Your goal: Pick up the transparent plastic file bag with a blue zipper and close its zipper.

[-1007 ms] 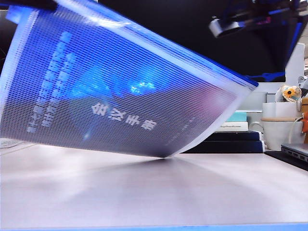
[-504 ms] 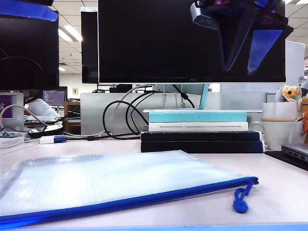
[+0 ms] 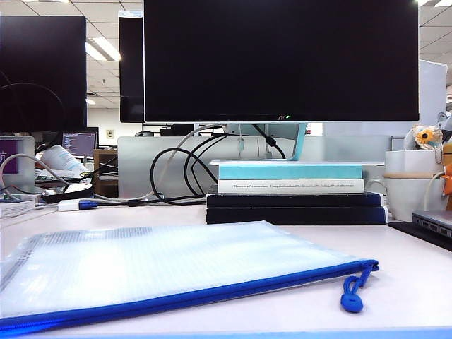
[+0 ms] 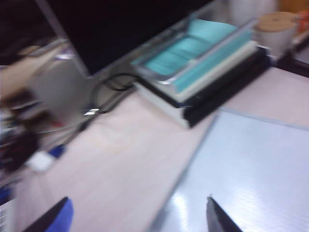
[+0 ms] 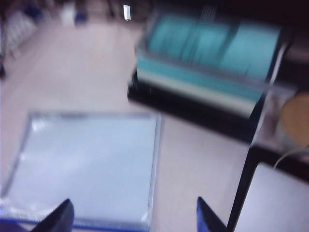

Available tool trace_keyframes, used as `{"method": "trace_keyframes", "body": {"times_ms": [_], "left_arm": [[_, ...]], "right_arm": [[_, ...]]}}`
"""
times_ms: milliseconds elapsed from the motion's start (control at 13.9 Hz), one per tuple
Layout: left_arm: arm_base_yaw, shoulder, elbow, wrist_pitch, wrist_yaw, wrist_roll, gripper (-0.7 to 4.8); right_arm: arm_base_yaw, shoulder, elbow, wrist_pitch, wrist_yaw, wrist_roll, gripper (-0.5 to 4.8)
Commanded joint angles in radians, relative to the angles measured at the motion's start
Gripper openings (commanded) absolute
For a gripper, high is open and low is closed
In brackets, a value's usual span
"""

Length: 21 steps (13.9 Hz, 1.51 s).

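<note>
The file bag lies flat along the front edge of the table, its blue zipper nearest that edge and the cord pull hanging loose at the right end. Neither arm shows in the exterior view. The left gripper hangs above the bag's far left corner with jaws wide apart and nothing between them; the right gripper hangs over the bag's right side, also spread and empty. The zipper looks run right along, though how fully it has closed at the left end I cannot tell. Were a fresh grasp wanted, I judge the risks to be these: the slick plastic sits flush on the table and offers the fingers no lip; a clumsy nudge might slide it off the front edge; the books stand just behind
</note>
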Motion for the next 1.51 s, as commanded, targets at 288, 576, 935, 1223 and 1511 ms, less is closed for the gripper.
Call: {"method": "trace_keyframes", "body": {"times_ms": [288, 576, 935, 1223, 1511], "left_arm": [[0.014, -0.183, -0.031, -0.04, -0.14, -0.105, 2.86], [0.159, -0.345, -0.238, 0.084, -0.05, -0.257, 2.8], [0.297, -0.487, -0.323, 0.16, -0.21, -0.426, 2.68], [0.297, -0.487, -0.358, 0.117, -0.233, -0.397, 0.7], [0.297, -0.487, -0.449, 0.19, -0.13, -0.485, -0.06]], "right_arm": [[-0.005, -0.515, -0.27, 0.403, 0.181, 0.006, 3.25], [-0.003, -0.804, -0.837, 0.757, 0.137, 0.189, 2.91], [-0.003, -0.944, -1.233, 1.032, 0.122, 0.263, 1.98], [-0.004, -1.003, -1.421, 1.064, 0.302, 0.256, 1.03], [-0.005, -1.003, -1.445, 1.065, 0.301, 0.159, -0.05]]}}
